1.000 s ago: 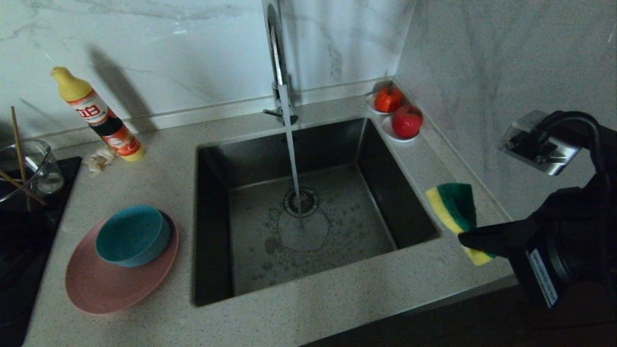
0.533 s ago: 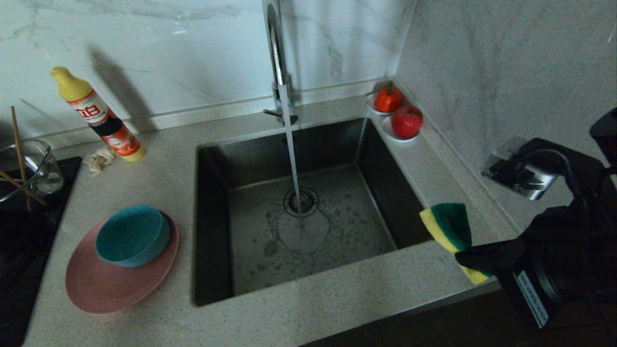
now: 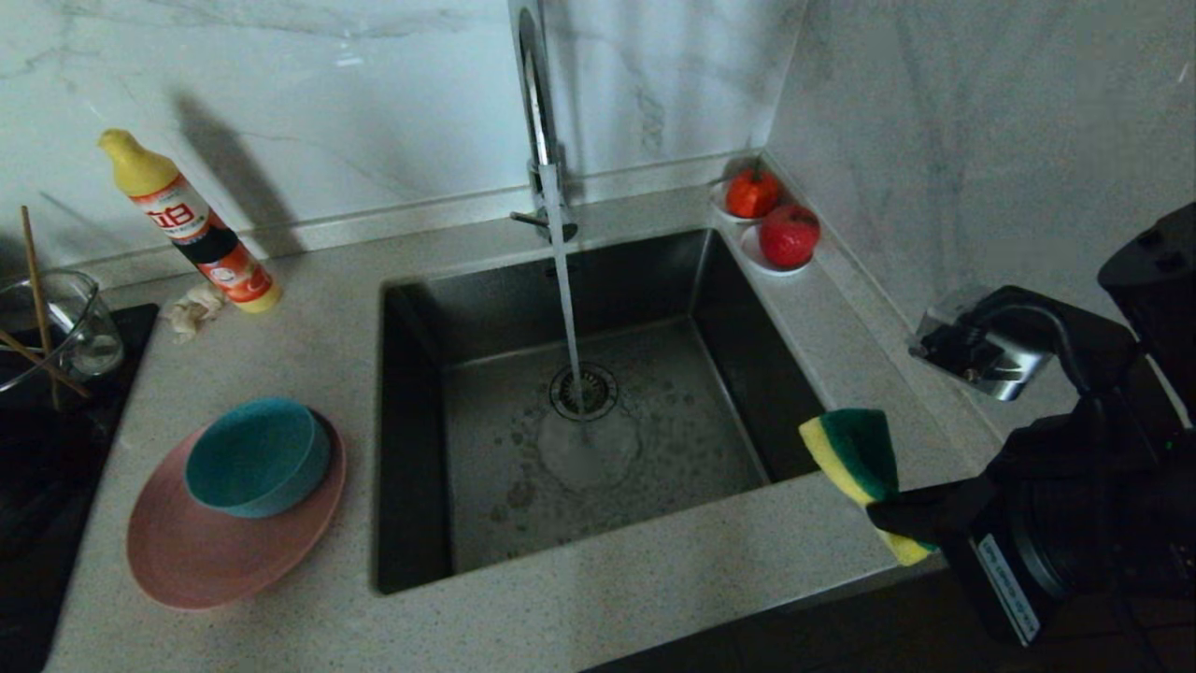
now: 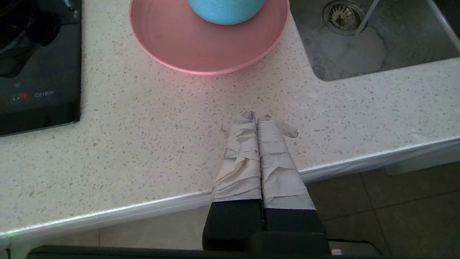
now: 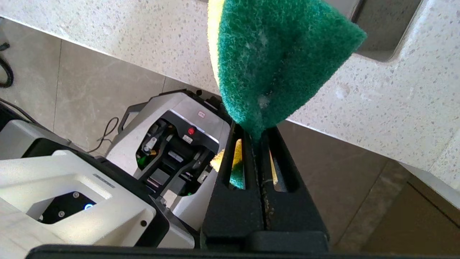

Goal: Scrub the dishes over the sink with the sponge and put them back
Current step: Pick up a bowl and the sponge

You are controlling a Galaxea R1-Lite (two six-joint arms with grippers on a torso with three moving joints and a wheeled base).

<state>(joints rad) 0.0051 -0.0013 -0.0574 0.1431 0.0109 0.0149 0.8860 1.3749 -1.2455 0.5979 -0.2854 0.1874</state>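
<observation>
The teal-blue bowl (image 3: 257,456) sits upright on the pink plate (image 3: 187,561), on the counter left of the sink (image 3: 411,421). Water runs from the chrome faucet (image 3: 537,112) onto the drain. My right gripper (image 3: 883,514) is shut on the yellow and green sponge (image 3: 855,458), held above the counter at the sink's front right corner. In the right wrist view the sponge (image 5: 276,54) fans out beyond the right gripper (image 5: 256,131). My left gripper (image 4: 257,117) is shut and empty over the counter's front edge, short of the plate (image 4: 201,46) and bowl (image 4: 224,9).
A dish soap bottle (image 3: 192,224) and a crumpled rag (image 3: 192,308) lie at the back left. A glass jug with chopsticks (image 3: 56,327) stands on the black cooktop (image 3: 37,486). Two saucers of red fruit (image 3: 790,234) occupy the back right corner beside the wall.
My right gripper has carried the sponge from the right-hand counter strip toward the sink's front right corner. The bowl, the plate and the left gripper have not moved.
</observation>
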